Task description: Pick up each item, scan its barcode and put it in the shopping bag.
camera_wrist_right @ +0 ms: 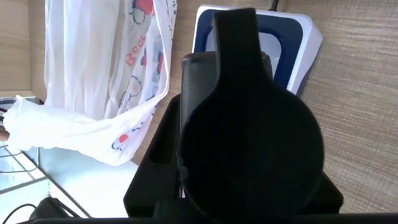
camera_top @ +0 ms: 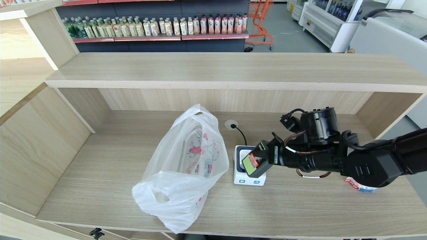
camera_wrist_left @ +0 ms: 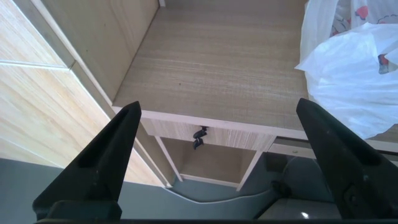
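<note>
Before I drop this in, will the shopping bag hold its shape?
Likely floppy: the shopping bag is thin crumpled film slumped on the counter. The printed package inside probably anchors it, but its handles may fold over.

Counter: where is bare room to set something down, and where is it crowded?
Bare: the counter between the left side wall and the shopping bag, and the front strip before the scanner. Crowded: bag, scanner and right gripper holding a box sit close together.

Shop checkout: a wooden surface [camera_top: 100, 173] with a barcode scanner [camera_top: 248, 180], shelves of bottled drinks [camera_top: 156, 28] behind, an orange trolley [camera_top: 263, 16], and what look like chest freezers [camera_top: 327, 23].
</note>
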Robot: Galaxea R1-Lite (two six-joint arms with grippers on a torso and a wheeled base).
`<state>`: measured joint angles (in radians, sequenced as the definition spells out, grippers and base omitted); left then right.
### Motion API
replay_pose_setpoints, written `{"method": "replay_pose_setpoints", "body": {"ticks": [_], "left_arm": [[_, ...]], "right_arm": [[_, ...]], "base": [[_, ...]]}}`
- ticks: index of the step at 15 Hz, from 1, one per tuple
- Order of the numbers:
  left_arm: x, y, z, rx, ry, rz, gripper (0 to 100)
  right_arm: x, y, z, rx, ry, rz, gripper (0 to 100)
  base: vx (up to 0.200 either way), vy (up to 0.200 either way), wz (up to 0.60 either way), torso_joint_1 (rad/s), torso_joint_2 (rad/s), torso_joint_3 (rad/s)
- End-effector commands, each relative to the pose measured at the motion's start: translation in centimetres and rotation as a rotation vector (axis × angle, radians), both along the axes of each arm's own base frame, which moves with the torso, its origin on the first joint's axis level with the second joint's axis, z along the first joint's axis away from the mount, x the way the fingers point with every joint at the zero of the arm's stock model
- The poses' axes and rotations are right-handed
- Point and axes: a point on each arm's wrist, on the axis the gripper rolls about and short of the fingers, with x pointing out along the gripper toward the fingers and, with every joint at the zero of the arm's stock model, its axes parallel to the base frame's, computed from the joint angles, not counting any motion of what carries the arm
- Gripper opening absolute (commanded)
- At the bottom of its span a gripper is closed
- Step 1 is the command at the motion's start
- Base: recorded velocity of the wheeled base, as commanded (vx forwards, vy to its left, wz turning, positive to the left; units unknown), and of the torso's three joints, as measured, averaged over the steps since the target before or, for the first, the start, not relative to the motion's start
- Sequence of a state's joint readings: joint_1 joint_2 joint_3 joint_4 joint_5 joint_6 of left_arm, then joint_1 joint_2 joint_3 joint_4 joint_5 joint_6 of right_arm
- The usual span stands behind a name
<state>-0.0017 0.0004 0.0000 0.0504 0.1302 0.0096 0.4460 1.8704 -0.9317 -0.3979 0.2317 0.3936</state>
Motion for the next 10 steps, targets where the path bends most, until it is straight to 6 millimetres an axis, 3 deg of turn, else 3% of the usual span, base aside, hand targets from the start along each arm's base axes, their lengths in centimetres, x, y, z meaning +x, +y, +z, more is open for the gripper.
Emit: {"method": "replay_pose_setpoints", "body": {"ticks": [1, 2, 3, 5, 7, 10], "left_arm": [[0.0, 0.0, 0.0, 0.000, 0.000, 0.000, 100], [0.0, 0.0, 0.0, 0.000, -0.002, 0.000, 100], [0.0, 0.0, 0.0, 0.001, 0.000, 0.000, 100], [0.0, 0.0, 0.0, 0.000, 0.000, 0.000, 100], [0.0, 0.0, 0.0, 0.000, 0.000, 0.000, 100], [0.0, 0.0, 0.0, 0.000, 0.000, 0.000, 100]], "right_arm": [[0.0, 0.1, 1.4, 0.029, -0.046, 0.000, 0], [-0.4, 0.0, 3.7, 0.071, -0.110, 0.000, 0], [-2.3, 0.2, 7.4, 0.113, -0.222, 0.036, 0], [-4.6, -0.9, 10.4, -0.008, -0.442, 0.114, 0], [-6.8, -2.5, 9.5, -0.206, -0.568, 0.193, 0], [-9.5, -4.1, 8.6, -0.286, -0.595, 0.198, 0]], "base": [[0.000, 0.000, 0.00, 0.000, 0.00, 0.000], [0.000, 0.000, 0.00, 0.000, 0.00, 0.000], [0.000, 0.000, 0.00, 0.000, 0.00, 0.000], [0.000, 0.000, 0.00, 0.000, 0.00, 0.000], [0.000, 0.000, 0.00, 0.000, 0.00, 0.000], [0.000, 0.000, 0.00, 0.000, 0.00, 0.000]]}}
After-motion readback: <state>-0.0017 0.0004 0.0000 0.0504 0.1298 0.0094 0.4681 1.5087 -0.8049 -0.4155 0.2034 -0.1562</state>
